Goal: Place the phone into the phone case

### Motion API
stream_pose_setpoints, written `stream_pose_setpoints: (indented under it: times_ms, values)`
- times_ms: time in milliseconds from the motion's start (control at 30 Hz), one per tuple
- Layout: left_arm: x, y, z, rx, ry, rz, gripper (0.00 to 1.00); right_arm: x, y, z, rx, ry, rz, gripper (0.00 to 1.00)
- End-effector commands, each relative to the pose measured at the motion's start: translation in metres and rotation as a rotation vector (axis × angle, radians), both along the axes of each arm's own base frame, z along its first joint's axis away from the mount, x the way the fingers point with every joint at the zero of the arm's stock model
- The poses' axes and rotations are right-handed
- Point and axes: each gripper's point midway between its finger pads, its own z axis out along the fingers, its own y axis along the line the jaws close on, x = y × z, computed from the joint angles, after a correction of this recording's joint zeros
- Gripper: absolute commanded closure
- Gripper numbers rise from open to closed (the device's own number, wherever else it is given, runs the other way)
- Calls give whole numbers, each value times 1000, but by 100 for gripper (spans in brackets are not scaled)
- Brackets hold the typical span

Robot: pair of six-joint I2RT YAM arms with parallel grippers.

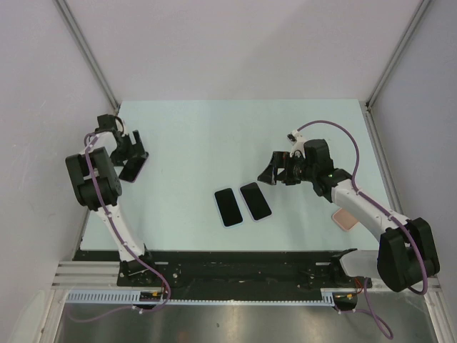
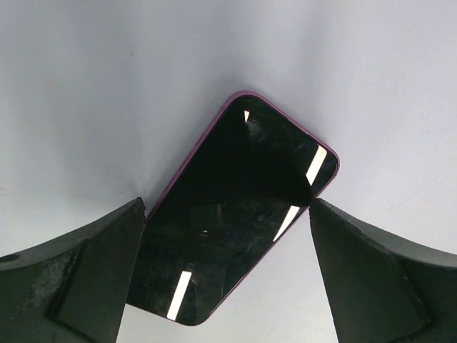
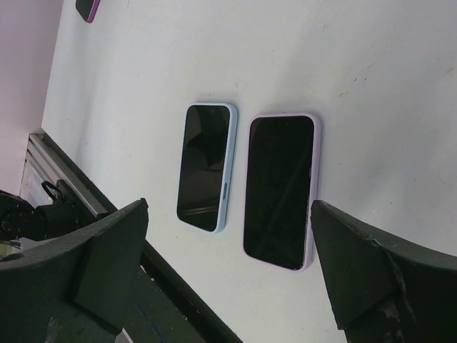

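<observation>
A phone in a dark purple case (image 2: 235, 214) lies screen up on the table at the far left (image 1: 132, 170). My left gripper (image 2: 227, 207) is open just above it, one finger on each side of its long edges; in the top view the gripper (image 1: 133, 156) is over the phone's far end. Two more cased phones lie side by side at the table's middle: one light blue (image 3: 207, 168) (image 1: 228, 206), one lilac (image 3: 280, 189) (image 1: 255, 201). My right gripper (image 3: 228, 211) (image 1: 273, 174) is open and empty, hovering to the right of them.
A flat salmon-pink case-like piece (image 1: 346, 218) lies on the table beside the right forearm. The black base rail (image 1: 235, 261) runs along the near edge. White walls with metal posts close the back and sides.
</observation>
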Motion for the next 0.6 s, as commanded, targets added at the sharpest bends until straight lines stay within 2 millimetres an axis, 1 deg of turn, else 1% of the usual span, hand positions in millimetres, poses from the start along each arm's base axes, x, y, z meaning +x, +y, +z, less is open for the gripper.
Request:
stream_pose_setpoints:
  times_ms: [0,100,167,200,233,300,333,367,433,467,500,567]
  values:
    - [-1,-26,4,-38,-25,-121,0,3,1,19,35,-62,0,0]
    - [-9,-39,3,-40,-9,-145,0,2,1,21,40,-63,1,0]
    - [-16,-44,7,-29,2,-150,1,3,2,23,46,-70,3,0]
    - [-26,-47,-1,-11,35,-148,1,2,2,23,49,-68,6,1]
    - [-29,-48,2,-3,26,-152,2,2,2,25,54,-72,6,0]
    - [-41,-52,-1,-6,43,-152,3,2,2,26,56,-70,5,0]
    - [-42,-54,0,-5,39,-157,5,2,3,27,59,-73,6,0]
    - [-43,-57,7,-1,22,-162,5,1,3,27,61,-70,8,0]
    - [-52,-63,6,16,37,-173,5,0,5,29,73,-72,21,0]
    - [-54,-63,10,42,33,-194,5,-1,6,30,77,-72,24,0]
    - [-58,-67,6,53,48,-204,5,-2,7,30,80,-69,32,0]
    - [-58,-65,5,85,58,-195,5,-4,7,31,84,-70,40,0]
